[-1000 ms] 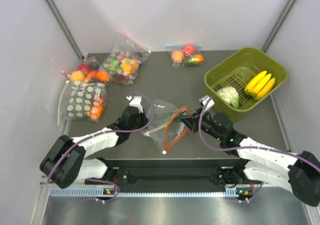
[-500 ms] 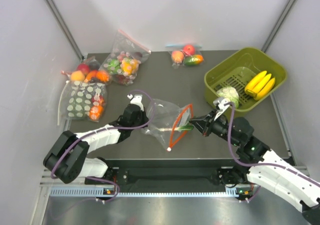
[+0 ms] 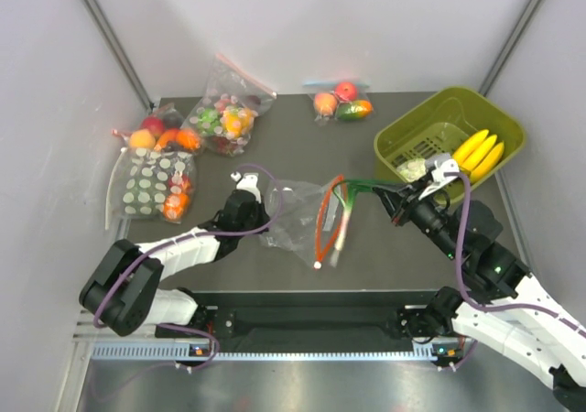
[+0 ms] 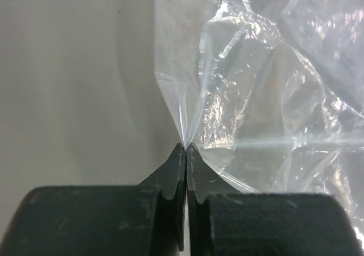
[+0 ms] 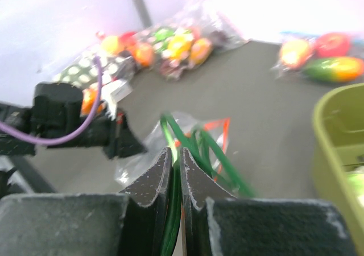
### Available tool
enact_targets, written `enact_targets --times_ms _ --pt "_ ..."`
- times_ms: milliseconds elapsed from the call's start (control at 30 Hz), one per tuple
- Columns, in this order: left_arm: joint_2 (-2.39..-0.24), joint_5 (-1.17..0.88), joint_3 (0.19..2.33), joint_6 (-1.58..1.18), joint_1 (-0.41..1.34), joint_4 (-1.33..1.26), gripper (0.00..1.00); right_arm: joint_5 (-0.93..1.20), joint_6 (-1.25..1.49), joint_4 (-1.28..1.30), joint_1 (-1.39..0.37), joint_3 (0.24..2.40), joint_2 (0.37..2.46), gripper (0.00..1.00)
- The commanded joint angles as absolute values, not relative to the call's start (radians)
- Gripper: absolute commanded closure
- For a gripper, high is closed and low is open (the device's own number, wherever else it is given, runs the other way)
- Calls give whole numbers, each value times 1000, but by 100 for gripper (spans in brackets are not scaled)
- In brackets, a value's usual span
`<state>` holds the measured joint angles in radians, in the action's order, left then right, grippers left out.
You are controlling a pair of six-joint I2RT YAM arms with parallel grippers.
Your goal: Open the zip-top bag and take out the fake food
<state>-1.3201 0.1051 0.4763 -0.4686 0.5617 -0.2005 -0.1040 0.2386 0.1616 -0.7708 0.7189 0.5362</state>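
The clear zip-top bag [image 3: 295,218] lies mid-table, its red-orange zip strip [image 3: 320,227] gaping open. My left gripper [image 3: 266,218] is shut on the bag's left corner; in the left wrist view its jaws [image 4: 186,147] pinch the crinkly plastic [image 4: 256,96]. My right gripper [image 3: 396,196] is raised to the right of the bag, shut on long green stalks [image 3: 364,188] of fake food, which stretch back to the bag mouth. In the blurred right wrist view the stalks [image 5: 219,153] run between the jaws [image 5: 176,152]. Yellow bananas [image 3: 476,153] and a pale leafy head [image 3: 415,168] lie in the green basket [image 3: 502,121].
At the back left lie a white-dotted bag [image 3: 151,188], a bag of round fruit [image 3: 160,137] and a bag of multicolour pieces [image 3: 224,117]. A small bag with a peach, an apple and a green-orange piece [image 3: 341,103] lies at the back centre. Grey walls close in both sides.
My right gripper has risen and moved right toward the basket, drawing the green stalks out of the bag mouth. The left gripper has kept its hold on the bag corner.
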Motion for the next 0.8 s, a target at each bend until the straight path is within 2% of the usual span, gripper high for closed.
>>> enact_targets --times_ms 0,433,500,633,767 --pt "-1295 112 500 -449 549 -173 100 -221 161 196 -761 811 555 100" --pt "-1187 114 483 -425 526 -109 100 -316 48 216 -594 1020 695 100" --pt "-1174 112 489 -420 525 -91 100 -292 40 218 -522 1055 744 100" --pt "-1151 110 506 -408 517 -63 100 -71 80 218 -313 1104 831 100" --pt "-1129 104 514 -394 499 -40 100 132 165 190 -10 1153 916 100"
